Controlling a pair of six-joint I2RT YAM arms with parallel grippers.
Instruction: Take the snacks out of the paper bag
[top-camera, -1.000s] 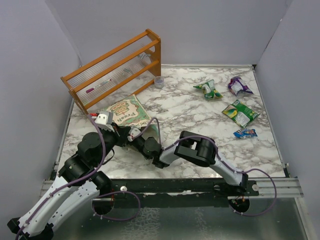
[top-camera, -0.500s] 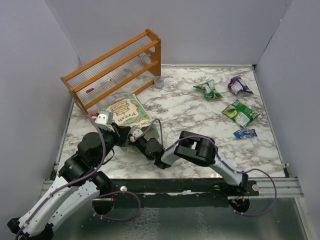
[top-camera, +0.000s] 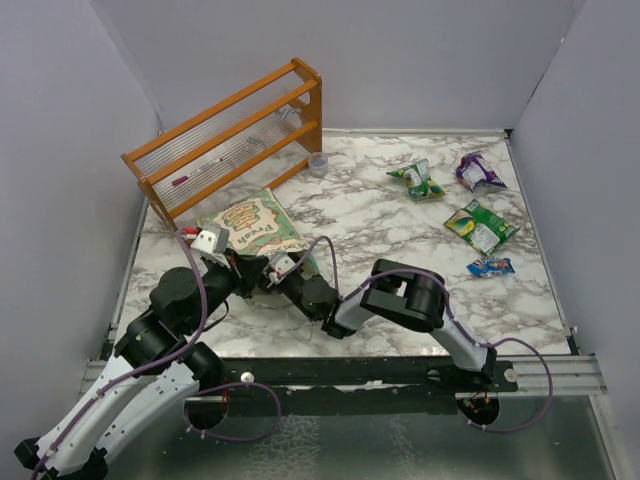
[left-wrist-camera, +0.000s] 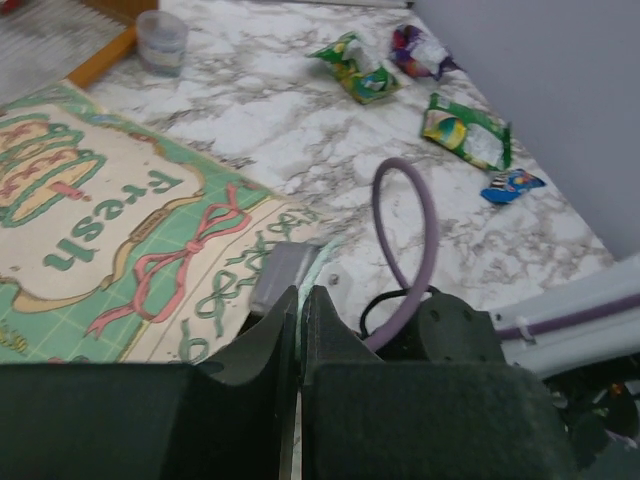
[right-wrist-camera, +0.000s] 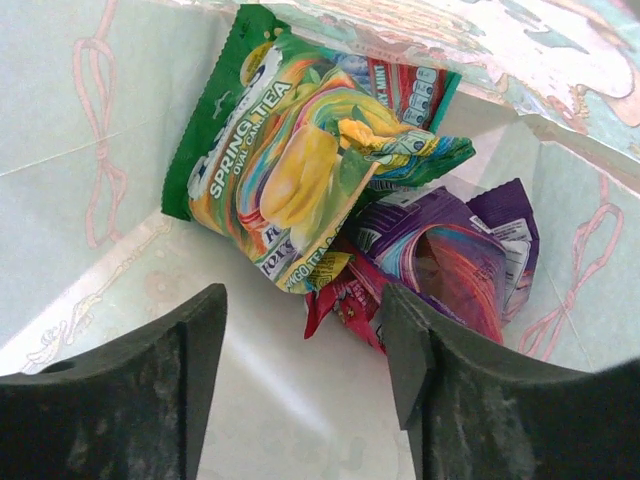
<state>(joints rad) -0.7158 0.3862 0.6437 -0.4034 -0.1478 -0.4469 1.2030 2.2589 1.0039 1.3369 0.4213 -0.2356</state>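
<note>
Beyond paper bag (top-camera: 255, 222): orange rack (top-camera: 230, 135), small cup (top-camera: 318, 164).

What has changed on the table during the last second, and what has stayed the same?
The right gripper, open, eased right, back a little in the paper bag, away from the snacks inside; the bag's mouth sank flatter. The four packets on the right and the rack stayed put.
</note>
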